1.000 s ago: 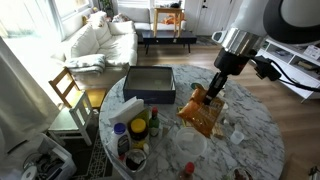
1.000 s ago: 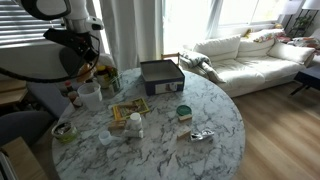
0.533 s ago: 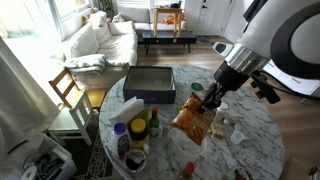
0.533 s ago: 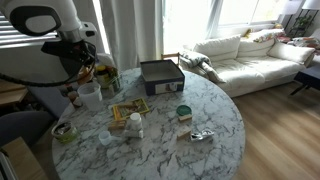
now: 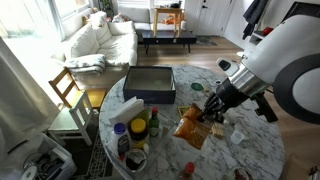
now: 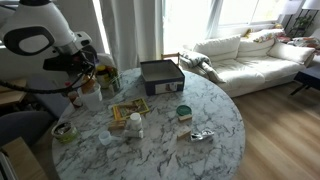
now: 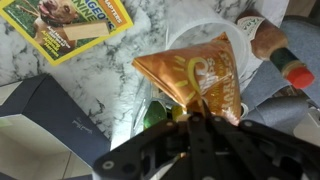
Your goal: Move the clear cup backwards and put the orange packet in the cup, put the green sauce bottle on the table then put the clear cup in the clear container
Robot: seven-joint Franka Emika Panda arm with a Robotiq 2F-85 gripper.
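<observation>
I have the gripper (image 5: 207,112) clamped tight on the orange packet (image 5: 192,126). It pinches one short end, so the rest of the packet hangs free past the fingers. In the wrist view the packet's long axis runs straight out from the fingertips and widens toward its far corners, with the printed face toward the camera. In an exterior view it slants down and away from the wrist rather than hanging plumb.

The clear cup (image 7: 208,27) stands upright directly beyond the packet, its pale rim showing around the far end. I think the packet's low end is at about the height of the rim, but the packet hides the mouth, so I cannot tell whether it is inside.

The cup sits on the table (image 6: 185,150), near the rounded edge on the arm's side, which leaves little margin behind the gripper. Ahead of the gripper the marble opens out broadly. A yellow-bordered booklet (image 7: 75,25) lies flat off to one side, and the dark tray (image 5: 150,85) sits farther out. On the other side, a red-capped bottle (image 7: 280,55) stands just beside the cup.
</observation>
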